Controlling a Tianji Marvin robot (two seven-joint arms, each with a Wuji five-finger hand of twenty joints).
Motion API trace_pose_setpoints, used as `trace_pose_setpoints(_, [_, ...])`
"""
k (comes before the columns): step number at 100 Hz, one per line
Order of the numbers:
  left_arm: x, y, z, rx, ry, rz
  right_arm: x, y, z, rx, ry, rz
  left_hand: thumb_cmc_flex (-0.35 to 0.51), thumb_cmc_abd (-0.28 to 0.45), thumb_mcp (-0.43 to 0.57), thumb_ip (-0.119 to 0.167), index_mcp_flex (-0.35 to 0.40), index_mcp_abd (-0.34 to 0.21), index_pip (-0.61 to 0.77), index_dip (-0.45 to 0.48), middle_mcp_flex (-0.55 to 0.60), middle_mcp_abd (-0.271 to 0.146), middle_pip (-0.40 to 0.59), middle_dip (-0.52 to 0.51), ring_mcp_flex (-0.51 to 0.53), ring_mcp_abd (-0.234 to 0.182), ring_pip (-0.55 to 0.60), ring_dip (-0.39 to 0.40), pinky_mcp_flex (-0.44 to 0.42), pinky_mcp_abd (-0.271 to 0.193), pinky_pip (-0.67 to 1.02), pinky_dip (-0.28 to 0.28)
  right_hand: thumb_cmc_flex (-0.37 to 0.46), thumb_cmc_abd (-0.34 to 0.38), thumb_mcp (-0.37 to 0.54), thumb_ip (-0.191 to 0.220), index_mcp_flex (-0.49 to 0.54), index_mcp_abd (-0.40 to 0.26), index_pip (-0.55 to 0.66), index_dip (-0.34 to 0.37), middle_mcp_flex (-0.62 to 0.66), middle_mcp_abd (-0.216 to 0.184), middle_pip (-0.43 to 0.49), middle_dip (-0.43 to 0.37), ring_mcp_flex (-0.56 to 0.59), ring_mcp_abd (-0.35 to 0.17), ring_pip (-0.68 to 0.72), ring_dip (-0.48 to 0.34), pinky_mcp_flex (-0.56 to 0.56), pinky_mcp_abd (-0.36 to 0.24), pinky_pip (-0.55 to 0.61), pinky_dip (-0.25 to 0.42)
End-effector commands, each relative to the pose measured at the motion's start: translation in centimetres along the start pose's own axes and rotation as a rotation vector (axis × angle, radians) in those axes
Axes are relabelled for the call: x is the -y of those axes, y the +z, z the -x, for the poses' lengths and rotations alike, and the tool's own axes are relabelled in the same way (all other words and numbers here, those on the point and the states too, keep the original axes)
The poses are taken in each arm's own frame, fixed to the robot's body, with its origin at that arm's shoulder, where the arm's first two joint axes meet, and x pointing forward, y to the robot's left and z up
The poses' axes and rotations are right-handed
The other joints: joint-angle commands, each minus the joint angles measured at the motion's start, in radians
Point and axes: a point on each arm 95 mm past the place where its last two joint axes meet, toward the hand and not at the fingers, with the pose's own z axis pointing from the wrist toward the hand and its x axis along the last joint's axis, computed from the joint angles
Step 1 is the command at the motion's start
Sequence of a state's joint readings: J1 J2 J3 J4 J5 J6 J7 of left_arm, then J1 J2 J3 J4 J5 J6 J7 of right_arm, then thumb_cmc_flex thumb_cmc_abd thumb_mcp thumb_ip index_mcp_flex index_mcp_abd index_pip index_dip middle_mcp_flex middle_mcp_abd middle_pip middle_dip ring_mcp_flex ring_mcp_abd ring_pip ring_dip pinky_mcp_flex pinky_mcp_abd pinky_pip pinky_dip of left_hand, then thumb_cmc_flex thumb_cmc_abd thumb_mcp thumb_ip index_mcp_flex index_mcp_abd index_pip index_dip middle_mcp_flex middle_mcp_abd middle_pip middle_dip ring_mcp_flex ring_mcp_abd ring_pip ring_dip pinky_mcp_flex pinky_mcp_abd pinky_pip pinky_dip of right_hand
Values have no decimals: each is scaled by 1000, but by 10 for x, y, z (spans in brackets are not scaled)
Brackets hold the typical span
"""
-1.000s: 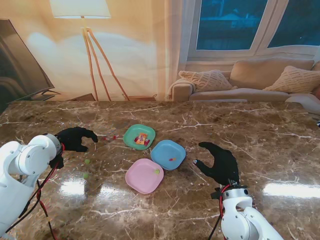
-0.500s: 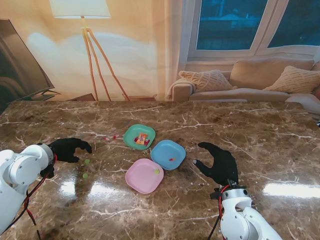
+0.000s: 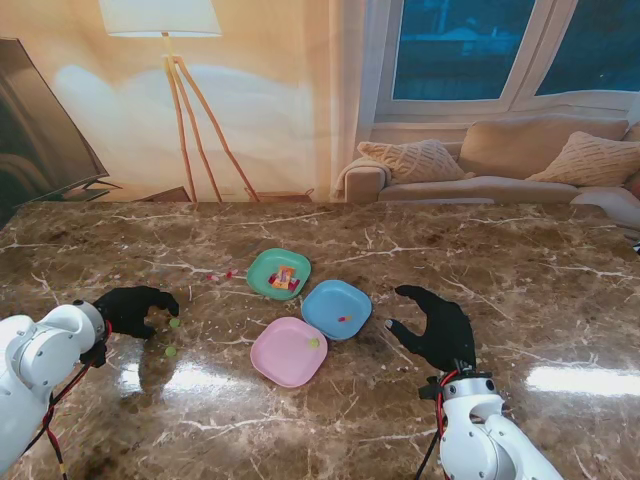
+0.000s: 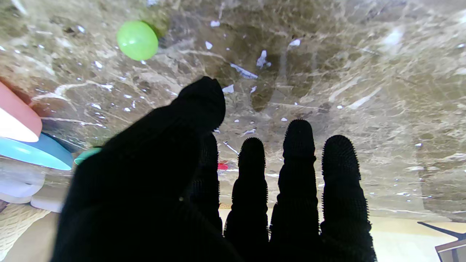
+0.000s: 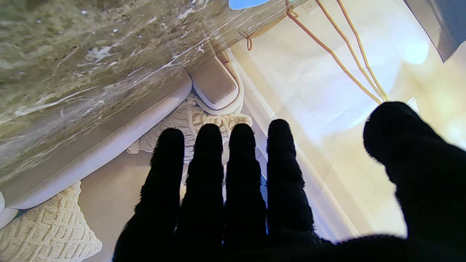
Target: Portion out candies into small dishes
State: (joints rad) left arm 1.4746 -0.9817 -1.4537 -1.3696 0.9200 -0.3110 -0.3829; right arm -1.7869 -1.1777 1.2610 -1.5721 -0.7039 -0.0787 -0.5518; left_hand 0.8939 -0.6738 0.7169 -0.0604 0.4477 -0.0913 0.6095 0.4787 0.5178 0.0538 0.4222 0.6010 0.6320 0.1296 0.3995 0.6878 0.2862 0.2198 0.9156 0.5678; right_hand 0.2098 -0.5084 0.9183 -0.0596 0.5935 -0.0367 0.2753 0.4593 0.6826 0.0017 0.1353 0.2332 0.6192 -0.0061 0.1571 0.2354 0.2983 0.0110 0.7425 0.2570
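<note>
Three small dishes sit mid-table: a green dish [image 3: 256, 270] holding several coloured candies [image 3: 283, 279], a blue dish [image 3: 323, 300] with one candy [image 3: 344, 318], and a pink dish [image 3: 278, 362] with one green candy [image 3: 313, 343]. Two green candies [image 3: 175, 322] [image 3: 170, 351] lie loose on the marble just right of my left hand [image 3: 133, 308], which hovers open and holds nothing. In the left wrist view one green candy [image 4: 137, 40] lies beyond the thumb of that hand [image 4: 204, 189]. My right hand [image 3: 440, 326] is open to the right of the blue dish.
Tiny red candies [image 3: 212, 275] lie loose left of the green dish, and one [image 4: 222, 166] shows between my left fingers. The table is brown marble [image 3: 540, 270]. A lamp, sofa and window stand beyond its far edge.
My left hand has come down toward the table, beside the green candies. The right hand has not moved.
</note>
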Motion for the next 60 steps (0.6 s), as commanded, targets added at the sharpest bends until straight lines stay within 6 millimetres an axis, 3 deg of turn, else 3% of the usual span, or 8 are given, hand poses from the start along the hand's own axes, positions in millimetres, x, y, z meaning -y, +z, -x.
trace_pose_setpoints(1, [-8,3,0,-4,-1,2,6,-4,2,17,6,-23,-26,-50,2,-22,20,14,23,29,38,-27,28,20,26,-8,38,-1,9,11,43,17,-30,7,21,20,5,-23,3,6,-9,0,1,11,-19,-14,4,-1,-8,-7,-16,1])
trace_pose_setpoints(38, [-17,10,2,4,-33,-58,7,-5,3,18,11,-36,-70,-28,-10,-32,13,21,-67,-53,49,-26,40,18,29,-4,43,-15,-7,21,56,-6,-31,8,29,19,12,-27,8,8,0,-1,5,17,-20,-11,6,6,-7,-3,-15,8])
trace_pose_setpoints(60, [-23,16,5,15,-46,-79,9,-5,3,19,14,-47,-82,-31,-4,-33,93,42,-44,-65,102,-17,65,27,59,1,60,-13,14,31,74,-8,-31,9,31,18,12,-28,9,9,0,0,4,19,-18,-8,8,9,-7,0,-15,12])
